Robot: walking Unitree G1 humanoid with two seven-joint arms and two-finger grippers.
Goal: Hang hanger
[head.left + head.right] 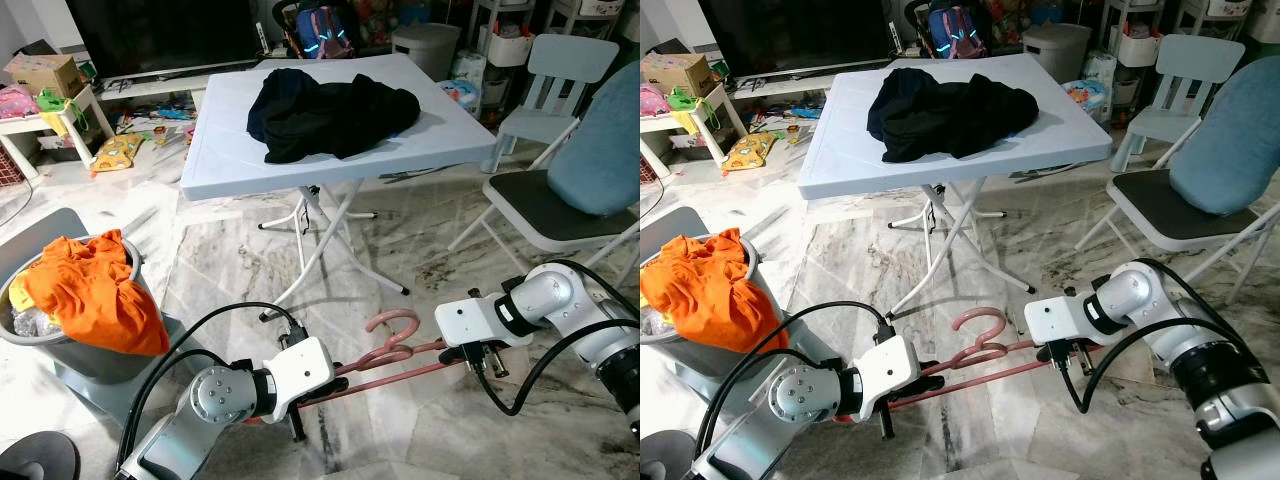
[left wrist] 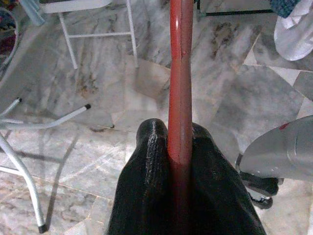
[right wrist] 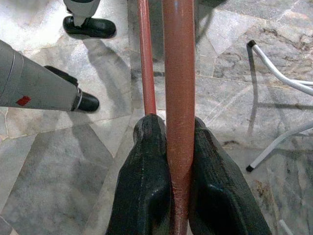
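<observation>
The room was big and messy; the floor (image 1: 420, 250) was grey and white marble, and nothing like a rail or a hook to hang things on could be seen anywhere. A white folding table (image 1: 230, 150) stood in the middle, and a black piece of clothing (image 1: 330, 115) lay in a heap on top of it, not on any hanger. A grey chair (image 1: 560, 200) with a blue cushion stood to the robot's right; a grey basket (image 1: 70, 345) with an orange cloth (image 1: 95, 290) spilling out of it sat to its left.

Low down, near the robot and above the floor, was the pink-red hanger (image 1: 385, 350), held out flat between the two arms with its hook pointing towards the table. The left gripper (image 2: 180, 161) was squeezed tight on one end of the hanger's bar; the right gripper (image 3: 179, 161) was squeezed tight on the other end.

So the picking up looked done, I think; the hanging was not yet done. The hanger was well apart from the table and the black clothing, and the place to hang it was still to be found.
</observation>
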